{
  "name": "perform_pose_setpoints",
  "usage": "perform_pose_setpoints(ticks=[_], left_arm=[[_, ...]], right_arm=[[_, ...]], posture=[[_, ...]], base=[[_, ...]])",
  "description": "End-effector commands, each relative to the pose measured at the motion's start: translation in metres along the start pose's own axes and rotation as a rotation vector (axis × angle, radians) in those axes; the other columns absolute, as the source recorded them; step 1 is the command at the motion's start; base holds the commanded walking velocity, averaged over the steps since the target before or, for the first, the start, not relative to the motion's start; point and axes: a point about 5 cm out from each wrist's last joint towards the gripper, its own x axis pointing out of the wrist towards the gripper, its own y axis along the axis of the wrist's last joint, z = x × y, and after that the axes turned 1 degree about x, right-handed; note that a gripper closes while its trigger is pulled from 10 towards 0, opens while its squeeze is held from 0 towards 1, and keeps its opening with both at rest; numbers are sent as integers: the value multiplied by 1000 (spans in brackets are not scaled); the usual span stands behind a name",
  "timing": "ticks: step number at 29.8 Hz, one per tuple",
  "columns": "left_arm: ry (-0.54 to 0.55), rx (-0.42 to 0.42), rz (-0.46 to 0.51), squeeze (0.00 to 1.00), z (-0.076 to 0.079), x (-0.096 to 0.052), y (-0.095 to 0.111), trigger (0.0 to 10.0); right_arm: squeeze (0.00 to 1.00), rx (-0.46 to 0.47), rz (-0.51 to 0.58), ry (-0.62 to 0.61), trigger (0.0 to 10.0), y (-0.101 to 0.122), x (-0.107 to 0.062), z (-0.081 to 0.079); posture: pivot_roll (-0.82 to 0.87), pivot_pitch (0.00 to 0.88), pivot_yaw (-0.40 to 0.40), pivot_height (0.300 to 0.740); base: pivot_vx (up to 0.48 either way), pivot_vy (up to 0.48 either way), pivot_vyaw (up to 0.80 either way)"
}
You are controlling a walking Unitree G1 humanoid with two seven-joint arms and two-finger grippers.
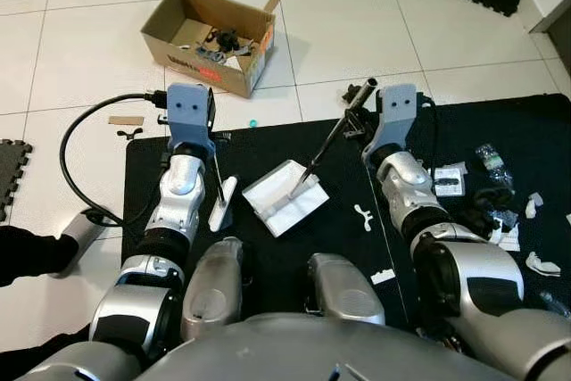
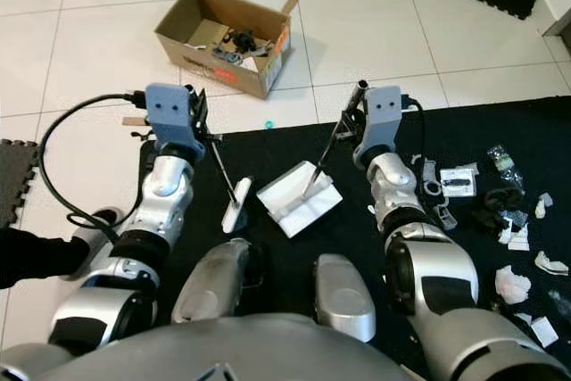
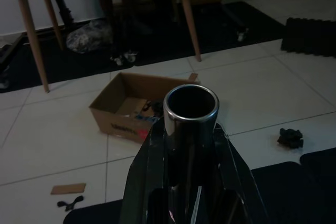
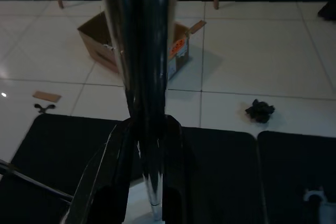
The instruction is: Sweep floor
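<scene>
Head-camera views look down on a black mat (image 1: 294, 247) laid over white tile (image 1: 348, 24). At left, the left gripper (image 3: 184, 192) is clamped on a metal tube handle (image 3: 190, 109) whose thin rod runs down to a white brush head (image 1: 222, 202) resting on the mat. At centre lies a white dustpan (image 1: 285, 198), its dark handle (image 1: 337, 131) held fast in the right gripper (image 4: 144, 182). An open cardboard box (image 1: 210, 37) stands on the tile beyond. At far right, white scraps (image 2: 513, 283) and dark debris (image 2: 500, 198) litter the mat.
</scene>
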Motion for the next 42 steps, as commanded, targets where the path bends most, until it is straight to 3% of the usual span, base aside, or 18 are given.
perform_pose_setpoints(ticks=[1, 8, 14, 19, 21, 22, 26, 32, 37, 40, 42], left_arm=[[13, 36, -126, 0, -3, -13, -27, 10000], [47, 29, -238, 0, -12, -28, -54, 10000], [53, 49, -227, 0, -16, -33, -56, 10000], [75, 100, -133, 0, -30, -27, -42, 10000], [105, 178, -63, 0, -52, -21, -29, 10000], [105, 178, -63, 0, -52, -21, -29, 10000], [132, 257, -72, 0, -77, -20, -27, 10000], [139, 305, -52, 0, -85, -21, -23, 10000], [173, 336, 20, 0, -100, -9, -2, 10000], [152, 416, 67, 0, -113, -1, 14, 10000], [155, 419, 81, 0, -118, 3, 21, 10000]], right_arm=[[0, -47, -88, -44, 10000, -21, -10, 3], [0, -79, -110, -45, 10000, -29, -14, -2], [0, -31, -101, -92, 10000, -26, -14, 7], [0, -29, -93, -106, 10000, -23, -14, 11], [0, -14, -80, -115, 10000, -20, -12, 13], [0, -14, -80, -115, 10000, -20, -12, 13], [0, -14, -76, -105, 10000, -18, -11, 14], [0, -17, -72, -112, 10000, -17, -12, 18], [0, -19, -76, -118, 10000, -17, -13, 21], [0, -21, -79, -117, 10000, -18, -13, 20], [0, -18, -80, -116, 10000, -18, -13, 20]], posture=[[38, 0, 26, 740], [51, 0, 9, 740], [53, 0, 8, 740], [64, 0, 14, 740], [69, 0, 14, 740], [69, 0, 14, 740], [74, 0, 12, 740], [66, 0, 13, 740], [70, 0, 12, 740], [72, 0, 11, 740], [72, 0, 11, 740]], base=[[0, 0, 0], [0, 0, 0], [0, 0, 0], [0, 0, 0], [0, 0, 0], [0, 0, 0], [0, 0, 0], [0, 0, 0], [0, 0, 0], [0, 0, 0], [0, 0, 0]])
